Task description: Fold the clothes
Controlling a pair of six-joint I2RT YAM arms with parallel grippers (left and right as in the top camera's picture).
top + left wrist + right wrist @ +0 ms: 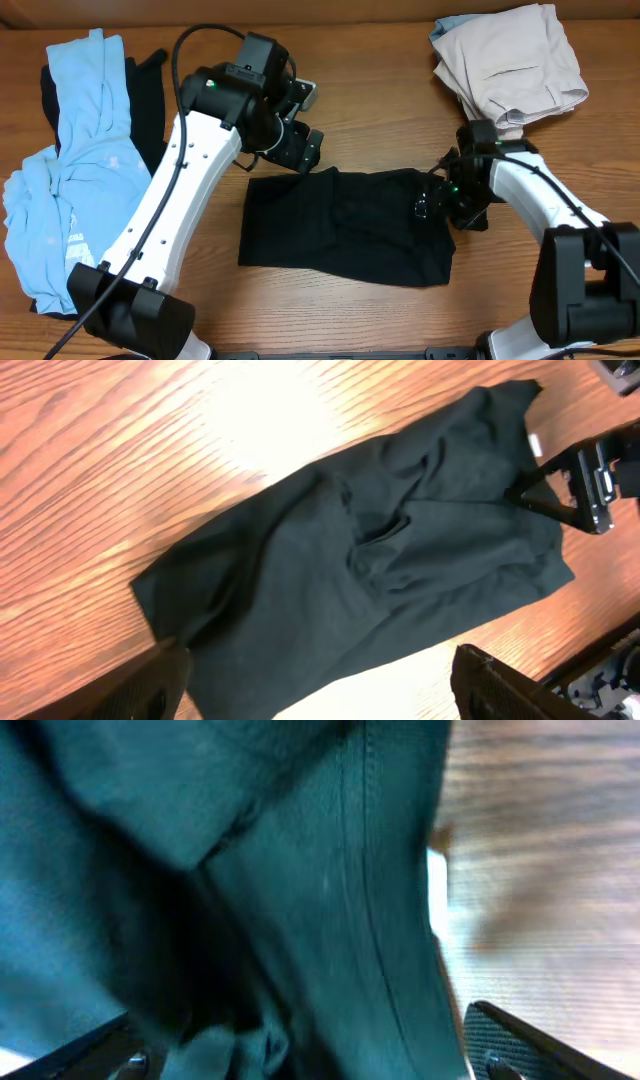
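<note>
Right claw [436, 204], spread wide, meets black T-shirt [340, 228], folded lengthwise, rumpled.

The wooden table [370, 320] carries a black T-shirt [345, 225], spread roughly flat at its middle. At the left side a crumpled blue shirt [85, 150] lies over a dark garment [152, 95]. Beige trousers [510, 65] sit bunched at the far right corner.

- I am looking down on a wooden table [350, 320], its orange-brown grain running lengthwise across the overhead view.
- Light from above is bouncing off the varnish, making a white glare patch [265, 415] in my left wrist view.
- In my right wrist view the wood is showing blurred.
</note>
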